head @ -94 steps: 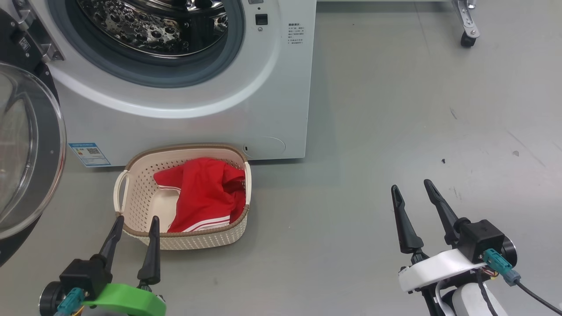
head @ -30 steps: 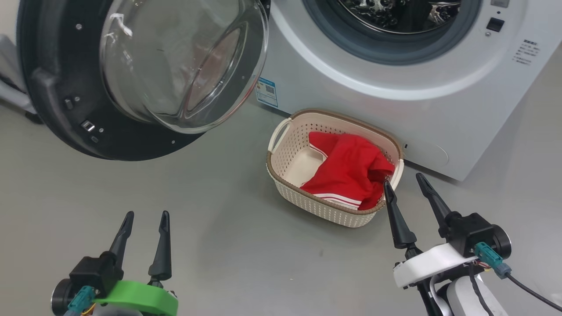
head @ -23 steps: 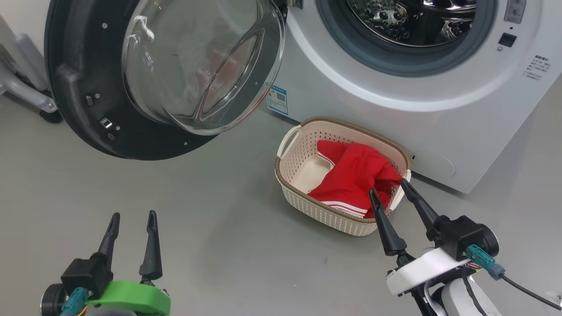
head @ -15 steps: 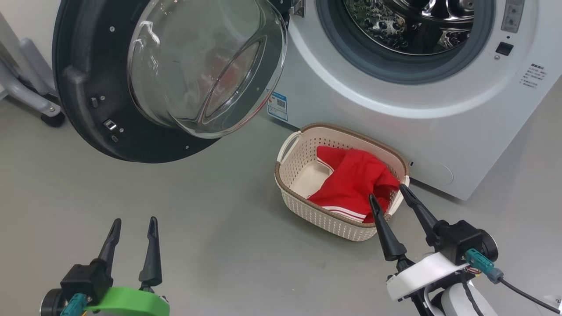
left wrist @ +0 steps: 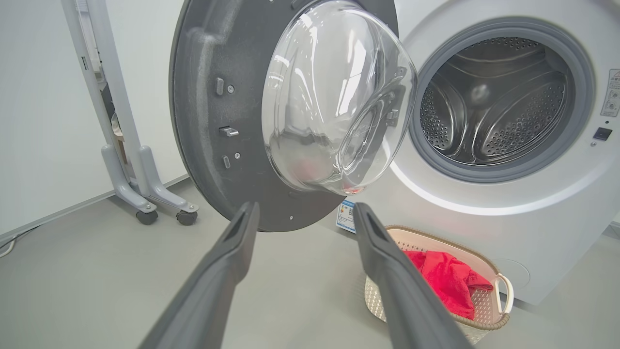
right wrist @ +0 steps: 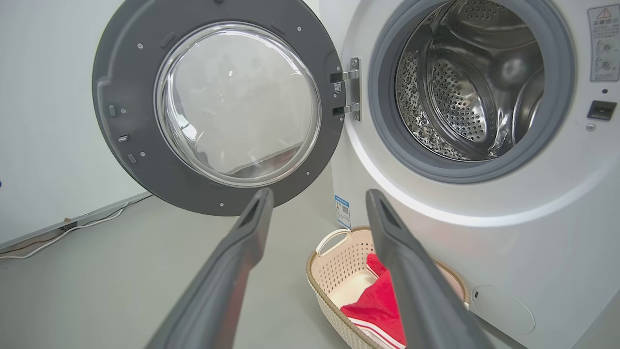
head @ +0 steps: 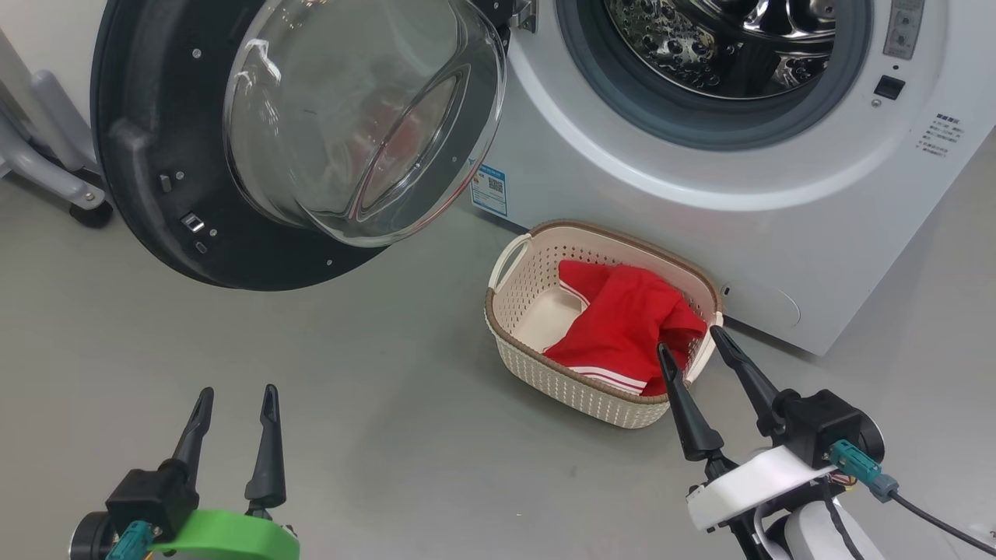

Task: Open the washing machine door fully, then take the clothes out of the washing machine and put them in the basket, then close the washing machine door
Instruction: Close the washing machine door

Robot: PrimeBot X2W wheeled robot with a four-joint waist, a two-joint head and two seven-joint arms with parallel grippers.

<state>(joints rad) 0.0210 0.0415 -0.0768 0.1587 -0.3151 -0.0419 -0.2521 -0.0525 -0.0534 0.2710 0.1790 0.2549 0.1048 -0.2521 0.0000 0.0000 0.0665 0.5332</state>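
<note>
Open washing machine with red clothes in basket.
The washing machine door hangs swung wide at the machine's left, exposing the steel drum. The clothes lie heaped in the cream basket, which stands on the grey floor just before the machine's lower front. The left end effector and right end effector have fingers apart and hold nothing, the right one's tips near the basket rim.

Grey floor, smooth, faintly scuffed. White wall at left. Grey wheeled stand beside it. Cable along wall base.
</note>
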